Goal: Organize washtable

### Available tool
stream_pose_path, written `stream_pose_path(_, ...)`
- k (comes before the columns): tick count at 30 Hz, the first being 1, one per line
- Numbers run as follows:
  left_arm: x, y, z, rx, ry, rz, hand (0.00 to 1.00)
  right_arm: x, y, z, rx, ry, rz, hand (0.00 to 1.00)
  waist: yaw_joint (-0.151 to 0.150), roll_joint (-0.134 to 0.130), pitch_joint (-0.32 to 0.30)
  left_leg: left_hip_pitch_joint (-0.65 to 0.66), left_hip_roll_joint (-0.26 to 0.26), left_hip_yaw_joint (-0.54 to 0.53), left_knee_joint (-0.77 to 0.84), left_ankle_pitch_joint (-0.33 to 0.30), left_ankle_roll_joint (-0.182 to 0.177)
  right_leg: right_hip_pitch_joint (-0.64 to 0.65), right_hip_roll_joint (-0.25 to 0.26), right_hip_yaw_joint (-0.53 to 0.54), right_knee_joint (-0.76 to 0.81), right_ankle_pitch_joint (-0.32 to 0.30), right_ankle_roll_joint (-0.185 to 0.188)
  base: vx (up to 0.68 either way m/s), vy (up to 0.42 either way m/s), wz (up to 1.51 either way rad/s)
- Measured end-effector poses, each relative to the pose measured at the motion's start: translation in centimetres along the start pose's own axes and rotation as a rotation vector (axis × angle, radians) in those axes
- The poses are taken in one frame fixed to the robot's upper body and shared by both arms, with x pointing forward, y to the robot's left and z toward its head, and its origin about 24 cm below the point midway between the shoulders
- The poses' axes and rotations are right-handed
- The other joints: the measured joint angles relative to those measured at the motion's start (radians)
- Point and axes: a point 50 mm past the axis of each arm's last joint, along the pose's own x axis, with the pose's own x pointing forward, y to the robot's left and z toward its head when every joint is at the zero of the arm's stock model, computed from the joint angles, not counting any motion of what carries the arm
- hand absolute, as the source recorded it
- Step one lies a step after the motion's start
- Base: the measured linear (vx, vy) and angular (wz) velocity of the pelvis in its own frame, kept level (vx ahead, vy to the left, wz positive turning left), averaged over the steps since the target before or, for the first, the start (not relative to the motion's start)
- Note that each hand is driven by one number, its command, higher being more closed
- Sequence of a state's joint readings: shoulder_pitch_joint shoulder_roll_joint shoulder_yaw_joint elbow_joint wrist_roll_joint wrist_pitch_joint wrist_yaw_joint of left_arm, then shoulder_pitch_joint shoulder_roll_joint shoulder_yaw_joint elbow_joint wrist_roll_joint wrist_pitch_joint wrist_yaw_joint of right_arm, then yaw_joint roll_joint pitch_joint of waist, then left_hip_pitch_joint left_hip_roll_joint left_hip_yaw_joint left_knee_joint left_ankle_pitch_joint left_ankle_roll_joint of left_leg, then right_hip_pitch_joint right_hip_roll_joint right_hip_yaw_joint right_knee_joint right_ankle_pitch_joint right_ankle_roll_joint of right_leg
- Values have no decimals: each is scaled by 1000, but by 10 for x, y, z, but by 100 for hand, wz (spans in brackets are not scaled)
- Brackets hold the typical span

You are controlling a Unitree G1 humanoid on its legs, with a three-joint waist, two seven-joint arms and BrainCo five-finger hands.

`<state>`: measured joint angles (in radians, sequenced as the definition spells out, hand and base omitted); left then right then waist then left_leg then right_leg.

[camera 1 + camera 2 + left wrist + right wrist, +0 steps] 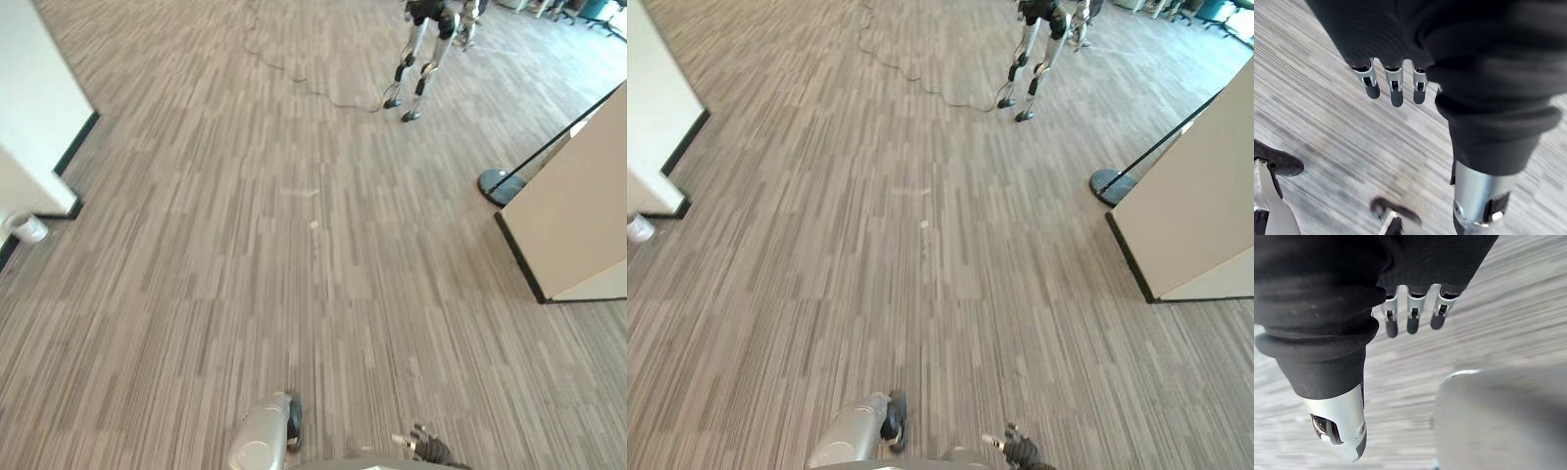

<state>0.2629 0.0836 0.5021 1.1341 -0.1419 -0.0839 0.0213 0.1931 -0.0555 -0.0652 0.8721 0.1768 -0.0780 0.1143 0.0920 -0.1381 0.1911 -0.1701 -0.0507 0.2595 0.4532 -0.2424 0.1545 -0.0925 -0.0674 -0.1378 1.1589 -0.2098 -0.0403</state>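
While the head views look down on a broad stretch of grey striped carpet floor, no washtable and none of its things can be made out, so how far the organizing has come cannot be judged: the scene would fit the robot walking toward the work as well as walking away from it. The left hand hangs over the carpet in its wrist view with its silver, dark-tipped fingers straight and relaxed, holding nothing; the right hand hangs likewise, its fingers loose and empty. Room to move is wide ahead and through the middle of the floor. On the left a white wall panel with a dark base strip juts in, and a small white cup-like object lies on the carpet at its foot. On the right a tall beige partition board stands with its near corner reaching into the floor, and just behind it a thin black rod slants down to a dark round base plate. Farther off, at the top of the view, another legged robot with silver-and-black legs stands, with a thin black cable trailing across the carpet toward it.
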Motion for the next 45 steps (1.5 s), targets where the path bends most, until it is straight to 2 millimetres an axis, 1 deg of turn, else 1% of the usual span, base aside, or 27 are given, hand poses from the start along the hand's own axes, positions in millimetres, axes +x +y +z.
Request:
stream_pose_path(3, 4, -20, 22, 92, -73, -59, 0, -11, -5, 13, 7, -121, 50, 0, -86, 85, -14, 264, 38, -106, -149, -45, -42, -194, -8, -16, -352, -97, 30, 843, -101, 78)
stream_pose_path(5, 6, -33, 42, 97, -136, -91, 0, -13, -10, 10, -10, -112, 49, 0, -96, 84, -18, 376, 51, -141, -226, -70, -83, -234, -27, -15, -751, 12, 108, 708, -153, 81)
stream_pose_path(7, 5, -33, 45, 94, -162, -91, 0, -18, -8, -10, -16, -36, 51, 0, -93, 45, -41, 471, 47, -180, -256, -110, -124, -269, -30, 10, -942, 91, 113, 978, -318, 72)
stream_pose_path(8, 5, -31, 41, 88, -149, -85, 0, -21, -7, -20, 1, -7, 48, 0, -104, 37, -53, 490, 58, -214, -178, -136, -140, -284, -24, 32, -842, 203, 79, 1197, -427, 71)
stream_pose_path(9, 4, -30, 37, 77, -136, -84, 0, -22, -7, -21, -1, -2, 47, 0, -108, 37, -56, 475, 73, -225, -96, -136, -141, -281, -23, 29, -790, 224, 68, 965, -399, 76)
stream_pose_path(10, 3, -34, 29, 57, -113, -86, 0, -25, -18, -22, -24, 4, 29, 0, -110, 83, -72, 367, 163, -231, 232, -77, -202, -245, 10, -17, -703, 195, 39, 742, -307, 47)
stream_pose_path(12, 1, -42, 20, 13, -92, -96, 0, -26, -28, -17, -66, 0, 12, 0, -96, 139, -72, 226, 290, -196, 531, 132, -213, -186, 73, -47, -707, 120, -2, 868, -273, 11)
stream_pose_path(13, 0, -45, 17, 9, -81, -101, 0, -25, -30, -14, -73, 0, 4, 0, -78, 164, -60, 134, 390, -103, 711, 121, -174, -118, 110, -47, -731, 74, -21, 1095, -284, -5)
stream_pose_path(14, 0, -43, 18, 10, -89, -84, 0, -23, -28, -17, -66, 24, 5, 0, -73, 135, -39, 58, 414, -56, 793, 78, -129, -29, 115, -37, -783, 50, -24, 890, -231, -4)
stream_pose_path(16, 1, -36, 22, 39, -105, -64, 0, -21, -22, -22, -65, 52, 21, 0, -51, 107, -37, -26, 366, -27, 762, 43, -157, 69, 94, -16, -862, 38, -23, 625, -138, -18)
stream_pose_path(17, 1, -32, 22, 65, -112, -52, 0, -18, -18, -20, -78, 52, 40, 0, -37, 68, -36, -96, 320, -23, 677, 24, -185, 137, 81, 5, -918, 33, -14, 689, -82, -39)
stream_pose_path(19, 1, -32, 23, 80, -114, -49, 0, -14, -15, -12, -88, 33, 51, 0, -22, 66, -31, -191, 259, -49, 437, 10, -208, 213, 63, 16, -974, 19, 8, 674, -10, -36)
stream_pose_path(22, 0, -33, 25, 95, -131, -37, 0, -12, -21, -4, -101, 3, 37, 0, -6, 80, -30, -243, 206, -129, -62, 66, -229, 312, 30, 24, -986, -89, 69, 700, 138, -36)
stream_pose_path(23, 0, -23, 24, 99, -136, -13, 0, -14, -22, -13, -104, 32, 29, 0, 4, 72, -49, -256, 191, -118, 12, 138, -217, 335, 1, 33, -924, -160, 52, 759, 232, -22)
stream_pose_path(25, 1, -21, 34, 108, -170, -2, 0, -17, -24, -21, -117, 62, 21, 0, -2, 31, -64, -256, 133, -133, 124, 122, -184, 242, -71, 31, -605, -191, 63, 928, 273, -4)
stream_pose_path(26, 3, -20, 44, 125, -198, -2, 0, -16, -20, -21, -116, 61, 24, 0, -4, 4, -46, -222, 100, -109, 164, 62, -130, 131, -148, 34, -323, -95, 67, 609, 162, 8)
stream_pose_path(28, 5, -21, 59, 174, -230, -14, 0, -10, -12, -14, -132, 48, 51, 0, -25, -31, -14, -110, 65, -96, 161, -20, -84, 21, -188, 65, -53, 50, 64, 710, 146, -7)
stream_pose_path(30, 5, -25, 65, 222, -251, -41, 0, -8, -6, -9, -148, 30, 71, 0, -31, -14, -6, 38, 74, -87, 95, -63, -80, -53, -138, 33, -52, -55, 67, 668, 100, -20)
stream_pose_path(33, -2, -46, 93, 261, -383, -117, 0, -8, -5, -6, -162, 19, 84, 0, -63, 29, -9, 202, 87, -66, -39, -60, -105, -123, -76, -163, -469, -107, 56, 607, 55, 10)
stream_pose_path(35, -9, -62, 103, 269, -463, -168, 0, -8, -10, -10, -150, 39, 63, 0, -71, 43, -10, 257, 76, -62, -3, -100, -172, -160, -2, -191, -757, 46, -5, 623, 41, 8)
stream_pose_path(37, -10, -72, 97, 282, -456, -200, 0, -9, -15, -19, -157, 82, 49, 0, -83, 44, -16, 220, 66, -93, 237, -107, -201, -131, 8, -183, -773, 195, -58, 675, -18, 43)
stream_pose_path(38, -13, -84, 86, 279, -442, -236, 0, -10, -28, -16, -179, 84, 22, 0, -74, 103, -17, 159, 101, -135, 413, -51, -243, -97, 32, -177, -781, 174, -66, 688, 43, 12)
stream_pose_path(39, -16, -92, 74, 257, -417, -261, 0, -11, -36, -16, -213, 103, 1, 0, -51, 141, -17, 88, 157, -142, 568, 3, -230, -41, 63, -162, -831, 156, -57, 418, 104, -21)
stream_pose_path(40, -16, -92, 73, 259, -416, -261, 0, -10, -38, -17, -215, 110, -11, 0, -49, 155, -18, 73, 178, -139, 566, -31, -212, -12, 68, -162, -854, 161, -46, 508, 74, -24)
stream_pose_path(43, -17, -88, 74, 289, -430, -266, 0, -1, -36, -4, -238, 103, -32, 0, -48, 134, -17, 68, 217, -171, 182, -97, -220, 63, 69, -105, -952, 178, -19, 467, 54, -51)
stream_pose_path(44, -17, -89, 73, 299, -428, -273, 0, 1, -35, 2, -251, 83, -32, 0, -50, 150, -23, 72, 235, -197, 23, -60, -265, 79, 81, -81, -981, 186, -6, 319, 156, -67)
stream_pose_path(45, -17, -90, 72, 305, -421, -279, 0, 2, -38, 5, -244, 74, -51, 0, -52, 166, -27, 88, 262, -196, -60, 59, -266, 109, 94, -70, -1019, 194, 11, 319, 156, -56)
